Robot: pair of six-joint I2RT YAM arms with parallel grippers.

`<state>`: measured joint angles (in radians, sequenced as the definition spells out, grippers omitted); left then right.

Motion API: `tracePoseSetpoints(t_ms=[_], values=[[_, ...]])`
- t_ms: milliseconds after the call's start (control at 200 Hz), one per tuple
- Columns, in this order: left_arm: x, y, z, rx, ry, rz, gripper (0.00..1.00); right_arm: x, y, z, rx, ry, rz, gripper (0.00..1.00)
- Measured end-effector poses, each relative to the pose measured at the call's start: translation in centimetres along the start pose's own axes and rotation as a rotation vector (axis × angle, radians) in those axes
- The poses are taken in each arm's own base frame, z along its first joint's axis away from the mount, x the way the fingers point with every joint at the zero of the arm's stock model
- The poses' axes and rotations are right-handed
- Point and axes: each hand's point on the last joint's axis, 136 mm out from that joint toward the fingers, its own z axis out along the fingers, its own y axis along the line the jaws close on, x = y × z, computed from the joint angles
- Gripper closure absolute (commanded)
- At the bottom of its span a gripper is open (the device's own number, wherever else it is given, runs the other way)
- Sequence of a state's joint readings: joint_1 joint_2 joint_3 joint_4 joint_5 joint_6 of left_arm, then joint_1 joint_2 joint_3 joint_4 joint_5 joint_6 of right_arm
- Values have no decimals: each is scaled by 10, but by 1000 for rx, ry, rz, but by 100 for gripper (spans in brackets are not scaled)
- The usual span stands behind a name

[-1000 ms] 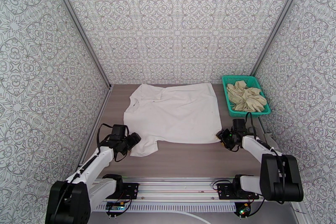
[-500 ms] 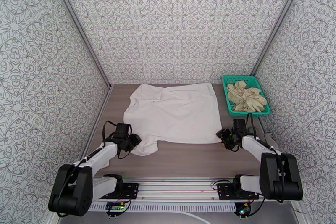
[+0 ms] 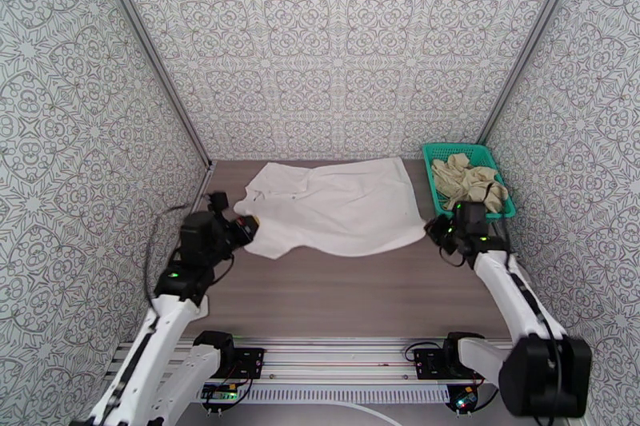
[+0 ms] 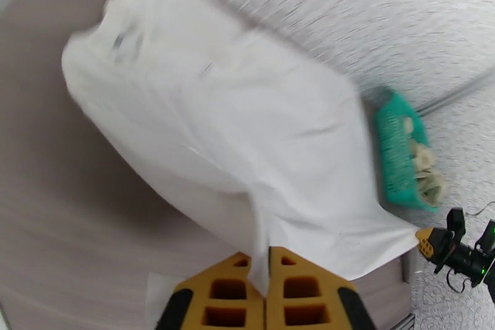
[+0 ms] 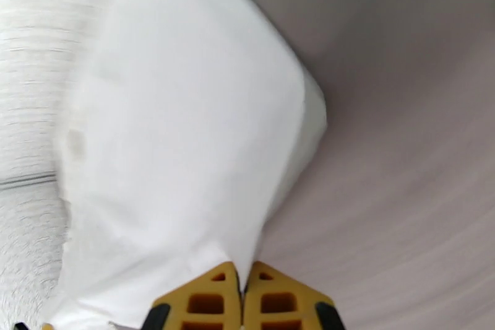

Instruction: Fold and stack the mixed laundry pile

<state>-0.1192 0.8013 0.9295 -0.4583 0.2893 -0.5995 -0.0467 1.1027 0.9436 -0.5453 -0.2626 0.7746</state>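
Left claw (image 4: 267,257), right claw (image 5: 245,269): each clamped on white T-shirt (image 3: 344,208) near-edge corner. Edge held above table (image 3: 360,292), likely for fold.

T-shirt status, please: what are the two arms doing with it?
Left tool shut on T-shirt, sleeve side. Right tool shut on its other near corner. Near edge raised off table. Beige garment in basket, aside.
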Motion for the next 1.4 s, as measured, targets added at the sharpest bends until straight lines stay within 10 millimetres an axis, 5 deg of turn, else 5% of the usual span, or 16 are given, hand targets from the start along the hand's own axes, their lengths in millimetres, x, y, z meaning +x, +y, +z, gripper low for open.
tracePoseSetpoints(t_ms=[175,255,360,430,510,645,850,995,1060,1160,1400], values=[[-119,-130,-114,188,-269,258,100,-70,102,-126,-168,-275,-172,100],[-158,-177,-173,246,-399,349,100,-86,136,-189,-224,-384,-235,100],[-185,-216,-233,294,-525,432,100,-95,166,-259,-283,-501,-294,100],[-195,-224,-246,290,-561,461,100,-97,178,-293,-311,-562,-325,100],[-204,-222,-232,253,-542,468,100,-101,184,-308,-309,-588,-348,100],[-230,-200,-149,183,-418,452,100,-124,197,-277,-272,-549,-360,100],[-254,-112,22,73,-212,357,100,-181,206,-127,-202,-387,-332,100],[-288,-80,84,86,-267,316,100,-216,212,-34,-221,-359,-295,100],[-312,-79,97,123,-342,327,100,-232,222,-8,-261,-376,-278,100],[-336,-90,98,186,-444,350,100,-252,247,-3,-345,-426,-266,100],[-363,-127,26,266,-586,398,100,-262,294,-85,-519,-563,-287,100]])
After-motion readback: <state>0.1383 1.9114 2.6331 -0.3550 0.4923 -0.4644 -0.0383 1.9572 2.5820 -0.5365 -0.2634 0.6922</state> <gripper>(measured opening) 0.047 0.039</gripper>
